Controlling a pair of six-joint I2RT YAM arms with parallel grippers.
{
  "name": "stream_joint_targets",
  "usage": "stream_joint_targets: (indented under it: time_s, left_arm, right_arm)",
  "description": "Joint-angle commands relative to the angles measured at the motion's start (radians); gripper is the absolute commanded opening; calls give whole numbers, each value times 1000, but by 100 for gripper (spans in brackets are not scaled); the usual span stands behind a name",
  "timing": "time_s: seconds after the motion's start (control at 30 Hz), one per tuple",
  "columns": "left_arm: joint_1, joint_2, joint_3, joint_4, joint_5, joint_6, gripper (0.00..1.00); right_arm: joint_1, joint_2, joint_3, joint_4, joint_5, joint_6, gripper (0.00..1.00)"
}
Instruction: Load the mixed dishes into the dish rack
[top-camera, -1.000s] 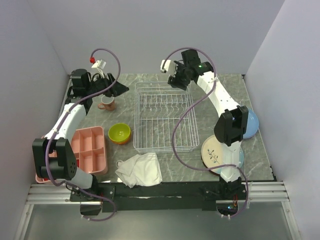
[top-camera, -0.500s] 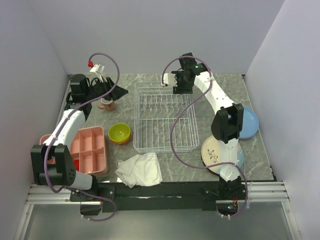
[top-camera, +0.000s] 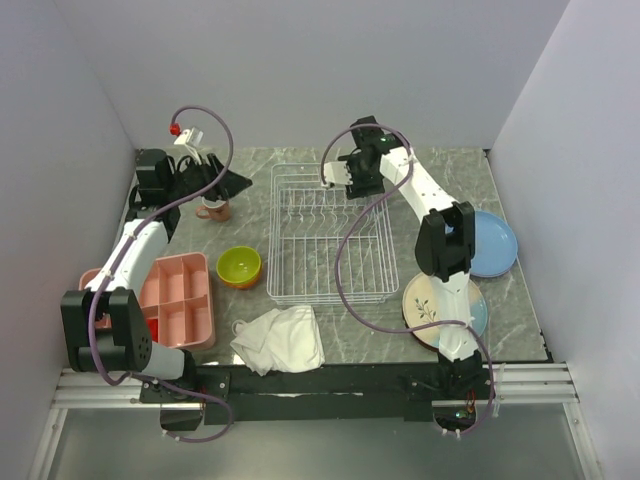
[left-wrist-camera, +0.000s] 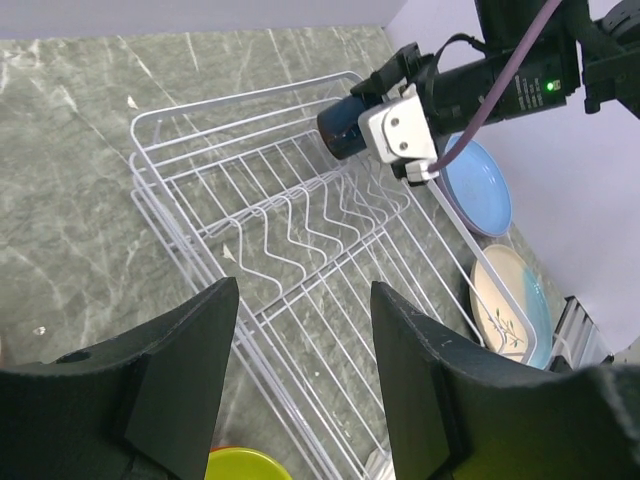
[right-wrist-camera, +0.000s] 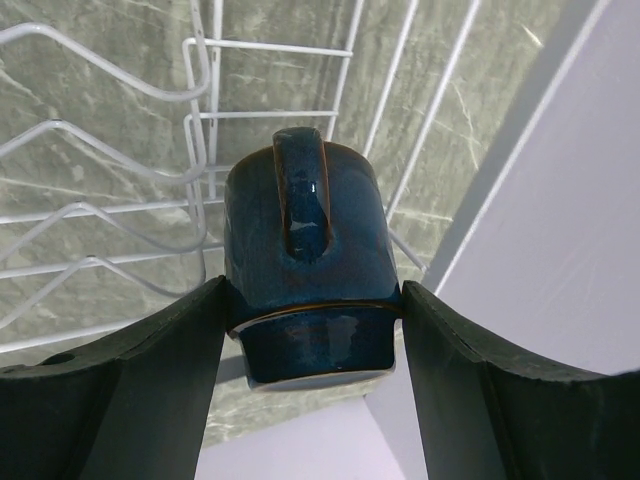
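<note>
Right hand (right-wrist-camera: 315, 340) clamping dark-blue mug (right-wrist-camera: 308, 250) over dish rack (top-camera: 330, 299), 1 o'clock corner. Left hand (left-wrist-camera: 300, 360) wide, empty, near pink mug (top-camera: 213, 208) at 10 o'clock.

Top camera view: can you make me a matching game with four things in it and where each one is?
Things:
1. dark-blue mug
2. lime-green bowl
3. light-blue plate
4. white cloth

Places:
A. left of the dish rack
B. at the table's near edge
C. held over the rack's far end
D. right of the rack

Pairs: 1-C, 2-A, 3-D, 4-B
</note>
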Motion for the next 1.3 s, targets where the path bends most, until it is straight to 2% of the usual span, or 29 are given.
stream_joint_targets:
  time_s: [0.0, 0.2, 0.3, 0.33, 0.43, 0.9, 0.93, 1.17, 1.27]
  left_arm:
    - [12, -23, -5, 33, 5, -1, 62]
    - [17, -18, -5, 17, -3, 27, 62]
    - [18, -20, -9, 18, -1, 28, 62]
    - [18, -21, -14, 20, 0, 28, 62]
    - [21, -23, -17, 18, 5, 28, 62]
    - [20, -21, 2, 23, 59, 15, 63]
    - [20, -23, 0, 27, 63, 13, 63]
    - [20, -46, -20, 40, 80, 1, 63]
    - [20, -53, 24, -56, 69, 68, 63]
  right_arm:
    - [1, 25, 62, -50, 34, -79, 24]
    - [1, 26, -1, -36, 90, -171, 28]
    - [4, 34, -9, -4, 106, -168, 42]
    - [3, 39, -4, 2, 107, -165, 50]
    - [3, 34, -3, 42, 107, -153, 62]
    - [3, -14, -64, 111, 86, -144, 80]
    - [3, -11, -52, 108, 83, -144, 88]
    - [3, -12, 1, 139, 63, -81, 90]
    - [1, -61, -19, 149, 38, -52, 90]
